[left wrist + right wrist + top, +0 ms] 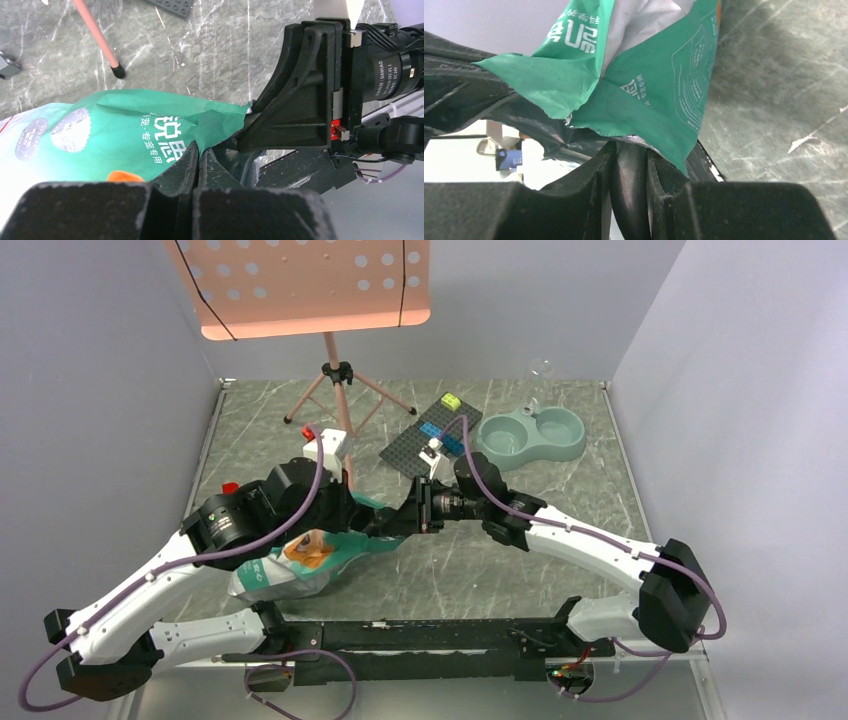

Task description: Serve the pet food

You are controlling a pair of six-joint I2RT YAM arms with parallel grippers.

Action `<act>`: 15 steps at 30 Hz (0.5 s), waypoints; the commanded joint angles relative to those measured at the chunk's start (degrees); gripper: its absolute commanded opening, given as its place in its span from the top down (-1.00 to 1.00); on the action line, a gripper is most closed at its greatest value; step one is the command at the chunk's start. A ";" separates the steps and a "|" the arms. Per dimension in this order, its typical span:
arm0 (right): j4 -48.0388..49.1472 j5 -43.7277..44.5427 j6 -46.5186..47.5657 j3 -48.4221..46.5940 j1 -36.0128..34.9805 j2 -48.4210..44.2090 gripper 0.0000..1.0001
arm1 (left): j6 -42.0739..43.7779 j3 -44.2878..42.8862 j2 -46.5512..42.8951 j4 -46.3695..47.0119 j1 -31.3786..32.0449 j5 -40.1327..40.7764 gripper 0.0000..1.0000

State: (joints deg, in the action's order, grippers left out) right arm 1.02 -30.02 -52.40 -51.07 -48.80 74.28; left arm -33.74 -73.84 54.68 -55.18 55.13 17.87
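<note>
The teal-green bag (pixel 300 565) lies tilted on the table in front of the left arm, with its torn top raised towards the middle. My left gripper (pixel 370 523) is shut on one side of the bag's top edge (pixel 220 117). In the left wrist view my gripper (pixel 199 152) pinches the foil. My right gripper (pixel 402 523) faces it and is shut on a dark handle by the opening. In the right wrist view my gripper (pixel 630 147) clamps a dark handle by the bag's edge. The kibble is hidden inside the bag.
The pale blue-grey double bowl (pixel 530 435) stands at the back right. A dark grey baseplate (pixel 415 450) with a few bricks lies beside it. A pink music stand (pixel 335 370) stands at the back, one leg (pixel 97 37) near the bag. The white camera mount on my left arm is by it.
</note>
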 commanded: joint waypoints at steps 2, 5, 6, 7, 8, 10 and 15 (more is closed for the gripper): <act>17.74 3.11 -4.38 -0.84 1.60 -3.82 1.00 | -1.52 -2.19 -3.98 7.50 0.59 0.42 1.00; 16.99 2.56 -5.55 -0.68 1.88 -5.57 1.00 | -1.26 -2.10 -4.29 8.18 0.59 0.75 1.00; 17.11 2.25 -6.84 -0.20 2.25 -6.15 1.00 | -1.18 -2.17 -4.31 8.40 0.59 0.86 1.00; 18.94 1.23 -8.76 0.90 3.15 -6.67 1.00 | -1.04 -2.25 -4.31 8.55 0.59 0.93 1.00; 21.15 0.19 -10.66 2.17 3.87 -7.02 1.00 | -0.99 -2.27 -4.31 8.66 0.59 1.04 1.00; 23.91 -0.86 -12.05 3.69 4.32 -7.56 1.00 | -0.83 -1.98 -4.59 9.18 0.59 1.26 1.00; 26.42 -2.36 -14.53 7.31 5.55 -9.48 1.00 | -0.51 -1.70 -5.34 10.29 0.59 3.21 1.00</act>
State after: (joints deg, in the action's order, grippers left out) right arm 14.11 -32.71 -62.74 -44.91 -45.71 69.38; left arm -33.67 -73.82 52.23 -55.11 55.11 19.94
